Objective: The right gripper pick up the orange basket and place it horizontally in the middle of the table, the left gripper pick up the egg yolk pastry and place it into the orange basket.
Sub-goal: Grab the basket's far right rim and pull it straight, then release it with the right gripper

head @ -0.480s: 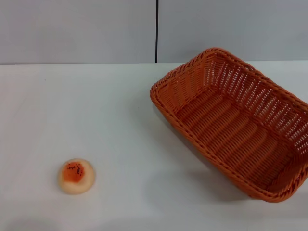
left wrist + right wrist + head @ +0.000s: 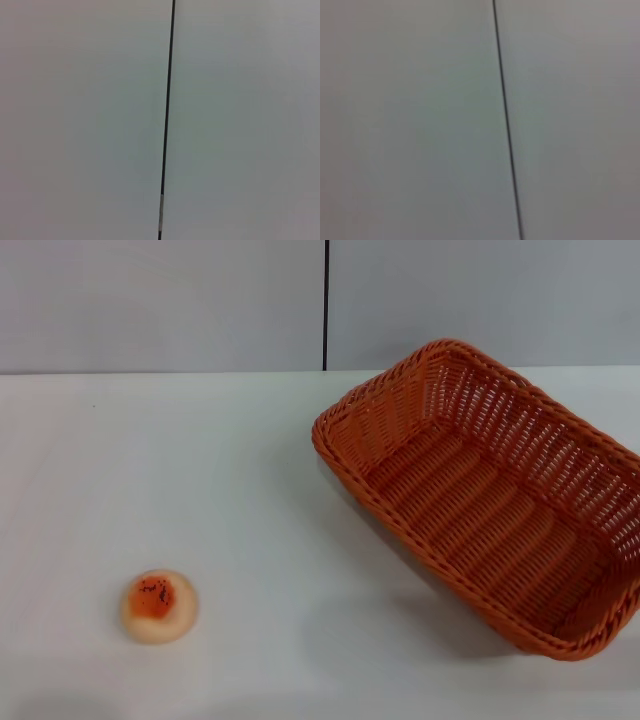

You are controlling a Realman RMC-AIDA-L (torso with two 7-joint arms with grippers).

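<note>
Lying angled on table, orange basket, egg yolk pastry well apart

Orange basket — right edge cropped

We see the orange basket as woven wicker-style strands, open-weave on its sloping sides, with a braided rim and a ribbed, rough surface. The counter looks white, smooth and matt. The egg yolk pastry has a soft, matt cream crust and a glossy orange top speckled with dark seeds. The wall panels behind look smooth and matt.
</note>
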